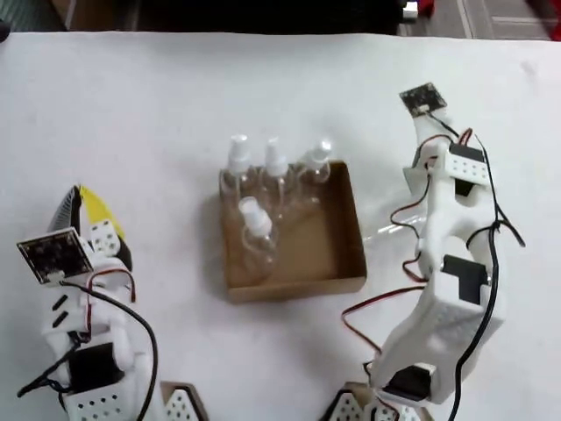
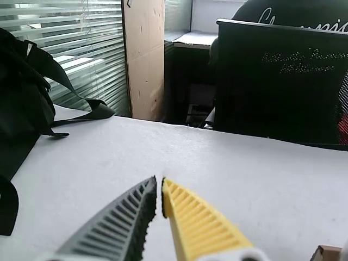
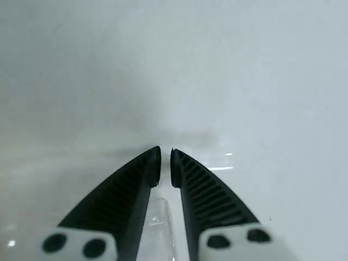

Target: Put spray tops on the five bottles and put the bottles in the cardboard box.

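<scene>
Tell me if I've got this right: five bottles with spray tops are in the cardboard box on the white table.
Not quite. The high view shows four bottles in the cardboard box, not five. The rest holds: each one carries a spray top, and the box sits on the white table.
</scene>
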You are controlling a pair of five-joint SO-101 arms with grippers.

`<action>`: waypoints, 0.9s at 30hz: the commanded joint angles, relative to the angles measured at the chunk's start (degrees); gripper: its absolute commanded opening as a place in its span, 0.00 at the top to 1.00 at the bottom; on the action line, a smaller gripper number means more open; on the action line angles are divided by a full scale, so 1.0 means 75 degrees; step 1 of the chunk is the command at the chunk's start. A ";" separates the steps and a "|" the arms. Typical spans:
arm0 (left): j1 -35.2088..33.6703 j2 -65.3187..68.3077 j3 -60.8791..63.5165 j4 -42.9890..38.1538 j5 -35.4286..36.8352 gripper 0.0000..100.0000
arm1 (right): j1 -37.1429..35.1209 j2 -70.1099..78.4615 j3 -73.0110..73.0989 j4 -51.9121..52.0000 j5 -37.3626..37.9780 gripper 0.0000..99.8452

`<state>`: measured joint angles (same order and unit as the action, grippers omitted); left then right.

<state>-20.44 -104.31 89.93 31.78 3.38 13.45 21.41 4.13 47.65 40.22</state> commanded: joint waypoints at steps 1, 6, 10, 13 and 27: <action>0.0111 -0.0088 -0.0047 -0.0258 -0.0082 0.98 | 0.0205 -0.0135 0.0012 0.0545 0.0434 0.98; 0.0111 -0.0088 -0.0047 -0.0258 -0.0082 0.98 | 0.0791 -0.0135 0.0047 0.1389 0.1254 0.98; 0.0111 -0.0088 -0.0047 -0.0258 -0.0082 0.98 | 0.1201 -0.0135 0.0035 0.2256 0.2063 0.98; 0.0111 -0.0088 -0.0047 -0.0258 -0.0082 0.98 | 0.1295 -0.0135 0.0070 0.3124 0.2801 0.98; 0.0111 -0.0088 -0.0047 -0.0258 -0.0082 0.98 | 0.1483 -0.2819 0.0047 0.5374 0.3399 0.98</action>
<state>-20.44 -104.31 89.93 31.78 3.38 24.97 10.24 3.16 86.15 66.51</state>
